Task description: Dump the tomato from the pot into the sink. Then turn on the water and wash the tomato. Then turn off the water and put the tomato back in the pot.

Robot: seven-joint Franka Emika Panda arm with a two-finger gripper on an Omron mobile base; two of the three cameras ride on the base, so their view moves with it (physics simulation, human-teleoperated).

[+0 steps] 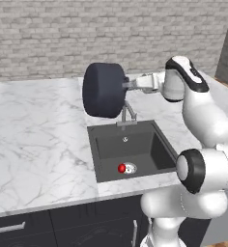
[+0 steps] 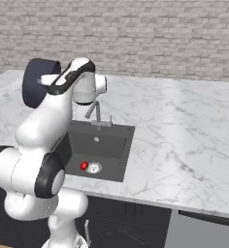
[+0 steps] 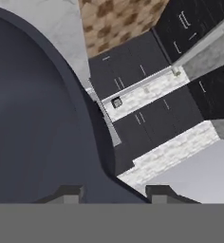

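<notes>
The dark grey-blue pot (image 1: 104, 90) hangs tipped on its side above the sink (image 1: 157, 144), its bottom facing the left base camera. My gripper (image 1: 125, 85) is shut on its rim at the right side. In the hand view the pot's (image 3: 38, 118) dark inside spreads over the left half, and the gripper (image 3: 114, 192) clamps the rim. The small red tomato (image 1: 121, 168) lies on the basin floor, touching the left side of the silver drain (image 1: 130, 168). From the right base view the pot (image 2: 34, 80) shows behind my arm, and the tomato (image 2: 84, 166) rests in the sink (image 2: 111, 140).
A grey faucet (image 1: 128, 116) stands at the sink's back edge, just under the tilted pot. White marble counter (image 1: 34, 140) runs wide to the left and right (image 2: 184, 131) of the basin. A brick wall (image 1: 111, 29) closes the back. Dark cabinet fronts (image 1: 63, 224) sit below.
</notes>
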